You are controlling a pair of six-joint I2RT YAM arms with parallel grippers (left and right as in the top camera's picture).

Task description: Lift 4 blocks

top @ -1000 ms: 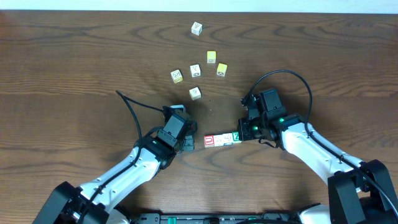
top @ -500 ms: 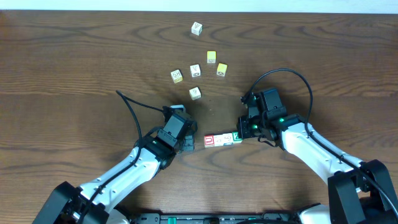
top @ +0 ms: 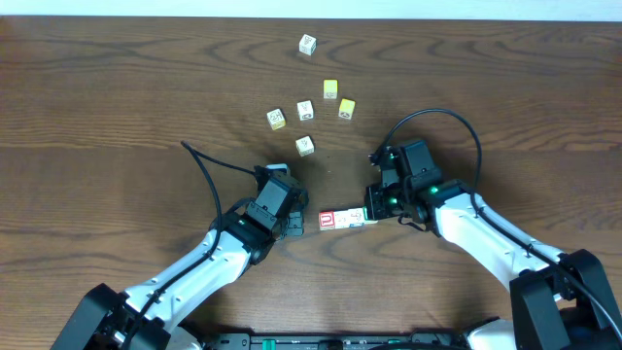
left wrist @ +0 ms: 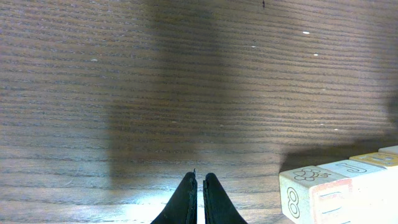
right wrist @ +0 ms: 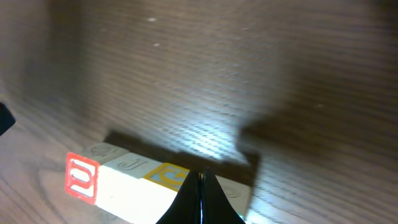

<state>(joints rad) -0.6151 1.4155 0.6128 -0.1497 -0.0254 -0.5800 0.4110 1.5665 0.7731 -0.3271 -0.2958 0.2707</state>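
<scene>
Both hands are clenched shut on nothing. The left hand (top: 294, 225) waits just beside the red end, the right hand (top: 370, 208) is at the other end, and the row of blocks (top: 342, 218) lies between them on the tabletop (top: 117, 107).

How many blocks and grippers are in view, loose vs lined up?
Loose blocks: 6
Blocks in the row: 4
Grippers, left gripper and right gripper: 2
Total: 12
</scene>
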